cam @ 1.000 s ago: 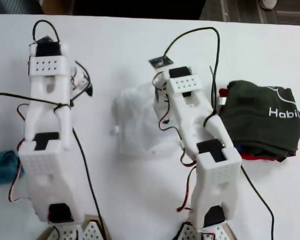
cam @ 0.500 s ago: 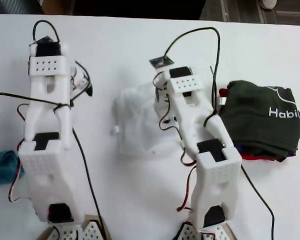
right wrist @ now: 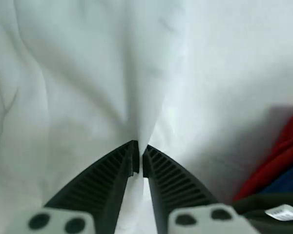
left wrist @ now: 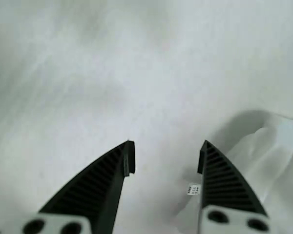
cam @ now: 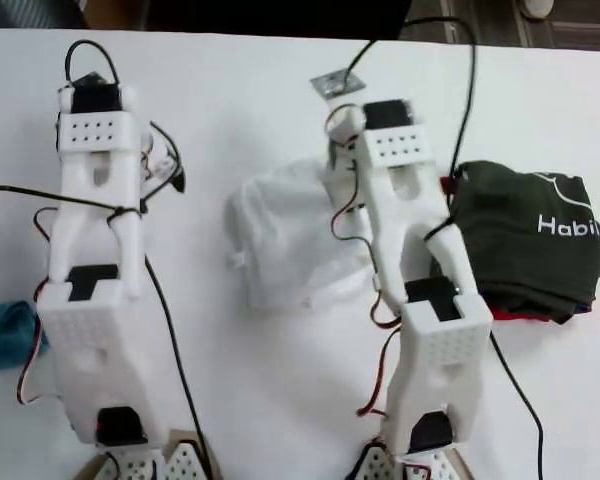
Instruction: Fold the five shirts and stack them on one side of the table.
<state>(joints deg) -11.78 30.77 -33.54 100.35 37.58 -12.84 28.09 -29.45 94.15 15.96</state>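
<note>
Folded, roughly square white shirt [cam: 280, 245]

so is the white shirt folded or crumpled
Folded: the white shirt lies in a roughly square bundle, the right gripper shut on a ridge of it.

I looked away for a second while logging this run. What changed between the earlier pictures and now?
The right arm shifted away from its base and toward the folded stack, tugging the white shirt pinched in the right pincer along. The left arm, folded stack and teal cloth stayed put.
</note>
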